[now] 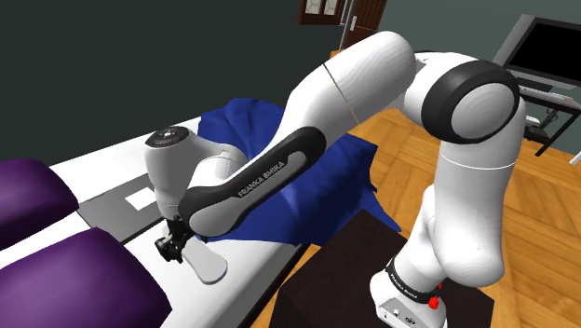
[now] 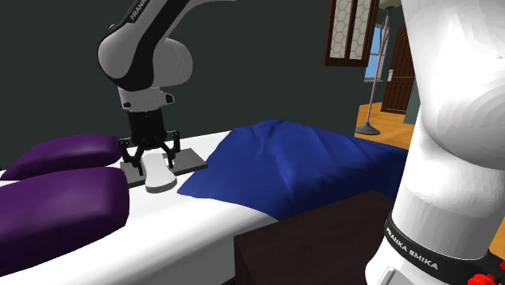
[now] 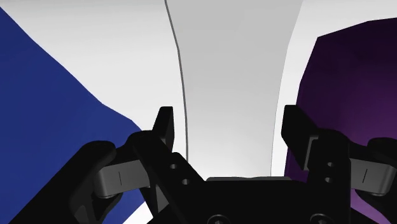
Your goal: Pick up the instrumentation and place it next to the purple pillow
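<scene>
The instrumentation (image 1: 207,266) is a plain white, paddle-shaped object lying on the white bed (image 1: 102,163) beside the nearer purple pillow (image 1: 65,280). My gripper (image 1: 172,246) hangs straight down over its end, fingers apart. From the second exterior view the gripper (image 2: 151,154) straddles the top of the white object (image 2: 159,176), next to the pillow (image 2: 57,202). In the wrist view the pale object (image 3: 232,83) runs between the open gripper (image 3: 228,118), with narrow gaps on both sides, and the pillow (image 3: 356,83) lies just beyond one finger.
A second purple pillow (image 1: 28,191) lies further back. A flat grey slab (image 2: 188,157) rests on the sheet behind the gripper. A rumpled blue blanket (image 2: 299,158) covers the bed's other half. The dark stand (image 1: 344,270) abuts the bed edge.
</scene>
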